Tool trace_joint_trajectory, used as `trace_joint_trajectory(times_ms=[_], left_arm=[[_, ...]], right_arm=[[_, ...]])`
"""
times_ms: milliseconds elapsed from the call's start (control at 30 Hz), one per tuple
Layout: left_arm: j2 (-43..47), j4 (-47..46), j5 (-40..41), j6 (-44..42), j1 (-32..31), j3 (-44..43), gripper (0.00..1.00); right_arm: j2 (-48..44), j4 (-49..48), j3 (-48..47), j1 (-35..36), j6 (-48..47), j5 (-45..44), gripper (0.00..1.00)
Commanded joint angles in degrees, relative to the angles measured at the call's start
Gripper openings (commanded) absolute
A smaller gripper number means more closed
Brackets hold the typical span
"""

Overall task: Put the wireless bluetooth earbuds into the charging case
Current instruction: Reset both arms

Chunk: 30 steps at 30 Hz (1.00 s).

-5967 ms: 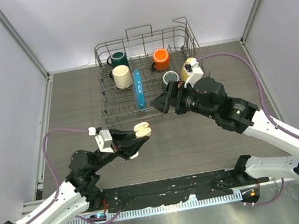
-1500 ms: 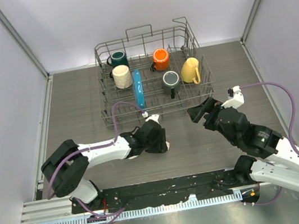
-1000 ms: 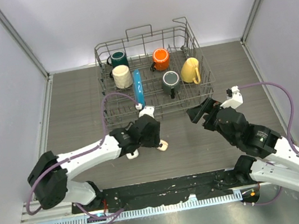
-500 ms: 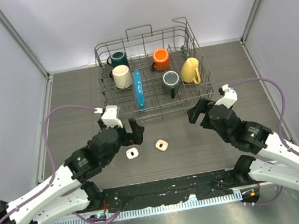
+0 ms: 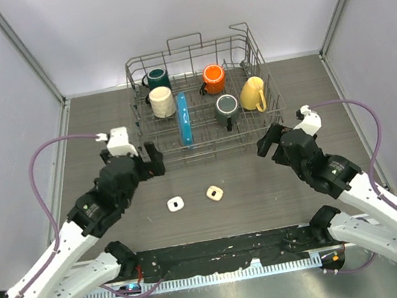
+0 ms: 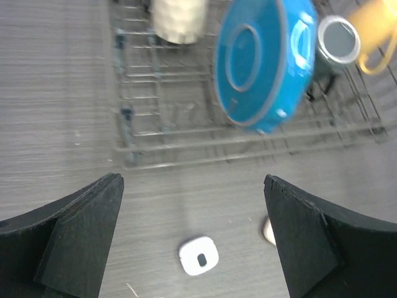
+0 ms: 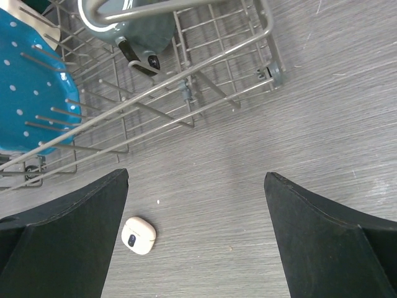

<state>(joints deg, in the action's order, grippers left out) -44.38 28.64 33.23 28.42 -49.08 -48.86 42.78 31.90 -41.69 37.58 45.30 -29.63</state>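
- My left gripper (image 6: 192, 180) hangs wide open with nothing between its black fingers. It is raised off the dark wood-grain table (image 5: 104, 126), just in front of the grey wire dish rack (image 5: 213, 146).
- My right gripper (image 7: 196, 175) is likewise spread wide and empty, hovering off the rack's near right corner.
- A small white rounded-square plastic charging case (image 6: 199, 255) lies flat on the table. In the left wrist view it sits between the fingers but back toward the wrist, turned a little diamond-wise. It has no real long axis to line up on.
- A small cream rounded-square plastic charging case (image 7: 139, 235) lies to the right of the white one, apart from it. In the right wrist view it sits low, beside the left-hand finger and well off that gripper's centre line.
- From above, the white case is nearer my left arm, and the cream one lies about midway between the two grippers.
- I cannot make out any loose white earbuds, nor tell whether either case is open.
- My judgement: the left arm would need to draw back and descend to reach the white case.
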Motion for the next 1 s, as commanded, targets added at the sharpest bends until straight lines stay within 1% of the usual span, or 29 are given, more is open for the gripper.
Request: trace_joint_trajectory(times_ms=[0, 33, 67, 100, 133, 167, 200, 233, 267, 300, 333, 400, 467, 500, 533, 567, 600, 633, 667, 733, 767, 867, 967], left_arm=[[0.43, -1.84, -13.34, -3.82, 16.50, -3.52, 1.00], [0.52, -1.84, -17.46, -3.55, 19.61, -3.70, 1.00], [0.52, -1.49, -19.15, -3.38, 21.99, -4.22, 1.00], [0.35, -0.88, -20.21, -3.29, 26.45, -4.57, 1.00], [0.26, 0.52, -22.40, -3.11, 28.58, -4.84, 1.00], [-0.35, 1.23, -23.38, -3.03, 30.43, -5.10, 1.00], [-0.88, 1.76, -24.96, -2.76, 32.62, -4.93, 1.00], [-1.49, 3.07, -26.97, -1.98, 36.21, -4.75, 1.00], [-2.37, 3.69, -30.04, -1.19, 37.90, -4.32, 1.00], [-3.25, 4.31, -31.98, -0.48, 39.05, -4.23, 1.00], [-3.26, 5.27, -32.70, 0.66, 39.58, -3.96, 1.00], [-1.51, 4.93, -30.61, 2.85, 39.59, -2.65, 1.00], [0.25, 4.93, -27.37, 4.97, 39.59, -1.25, 1.00], [2.26, 4.76, -26.56, 5.50, 39.59, -0.71, 1.00], [3.06, 4.84, -25.60, 5.76, 39.59, -0.27, 1.00], [3.94, 5.10, -24.72, 6.72, 39.59, 0.25, 1.00], [4.56, 5.45, -23.14, 7.25, 39.67, 0.43, 1.00], [5.52, 5.63, -22.78, 7.69, 39.59, 0.43, 1.00], [5.71, 5.81, -22.34, 8.22, 39.59, 0.35, 1.00], [6.23, 7.12, -19.97, 8.14, 39.67, -0.18, 1.00], [6.15, 7.39, -19.53, 6.83, 39.59, -0.36, 1.00], [6.50, 7.92, -17.33, 5.94, 39.59, -0.97, 1.00], [6.24, 8.09, -16.62, 5.41, 39.59, -1.94, 1.00]], right_arm=[[-0.42, 0.53, -2.78, -3.91, -1.61, 4.57, 0.97], [-0.51, 0.97, -3.04, -4.88, -1.96, 5.19, 0.97], [-0.68, 2.10, -3.31, -6.89, -2.66, 5.80, 0.97], [-0.69, 2.81, -3.57, -8.30, -3.37, 6.77, 0.97], [-0.69, 3.69, -4.18, -9.62, -3.90, 7.12, 0.97], [-0.69, 4.83, -4.36, -12.85, -5.12, 7.82, 0.98], [-0.77, 5.19, -4.54, -14.54, -5.65, 8.87, 0.98], [-0.51, 5.36, -4.63, -16.47, -6.44, 12.37, 0.98], [-0.07, 5.80, -4.80, -19.10, -6.89, 14.49, 0.98], [0.28, 5.89, -4.89, -23.74, -7.59, 16.51, 0.98], [0.72, 5.89, -4.80, -26.22, -8.12, 21.14, 0.98], [0.90, 5.89, -4.98, -30.96, -9.26, 23.46, 0.98], [1.25, 5.80, -5.24, -33.00, -10.14, 25.05, 0.98], [1.60, 5.80, -5.42, -35.71, -11.10, 25.93, 0.99], [2.90, 5.63, -5.59, -36.87, -11.72, 27.24, 0.99], [3.96, 5.63, -5.59, -39.84, -12.07, 31.34, 1.00], [4.84, 5.54, -5.77, -41.96, -12.16, 33.12, 0.99], [5.55, 5.11, -5.51, -47.11, -12.34, 35.75, 0.99], [6.60, 3.88, -5.24, -49.69, -12.34, 41.00, 0.99], [7.40, 2.47, -4.80, -54.78, -12.34, 45.08, 0.99], [8.18, 2.12, -5.06, -55.07, -12.69, 45.01, 0.99], [9.33, 2.29, -6.56, -55.07, -13.74, 40.45, 0.99], [9.16, 0.89, -5.60, -55.07, -13.40, 36.41, 0.99]])
